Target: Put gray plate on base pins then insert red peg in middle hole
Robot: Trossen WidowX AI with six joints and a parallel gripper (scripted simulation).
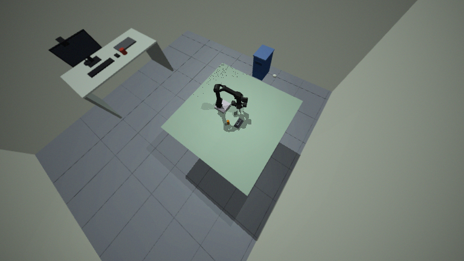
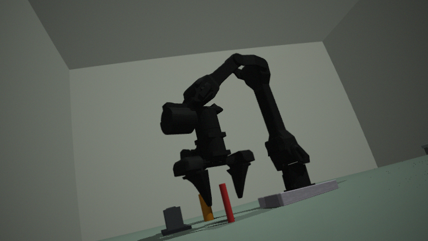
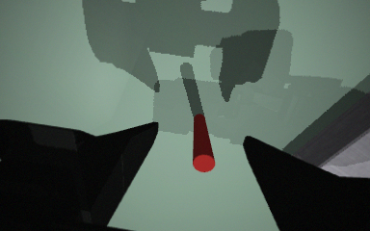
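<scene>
The red peg (image 2: 224, 191) (image 3: 203, 164) stands on the green table, leaning slightly in the exterior view. My gripper (image 2: 225, 201) (image 3: 200, 133) is open, pointing down. Its fingers stand on either side of the peg's upper part, with gaps on both sides. The gray plate (image 2: 173, 219) appears as an upright-looking gray block on the darker base (image 2: 186, 227), left of the gripper in the exterior view. In the top view they are a small dark block. The pins are not distinguishable, and I cannot tell whether the plate is fully flat.
An orange cylinder (image 1: 228, 122) (image 2: 207, 215) stands between the base and the peg in the exterior view, behind one finger. The arm's pale mounting slab (image 2: 309, 194) (image 3: 356, 153) lies to the right. The green table (image 1: 253, 155) carries everything.
</scene>
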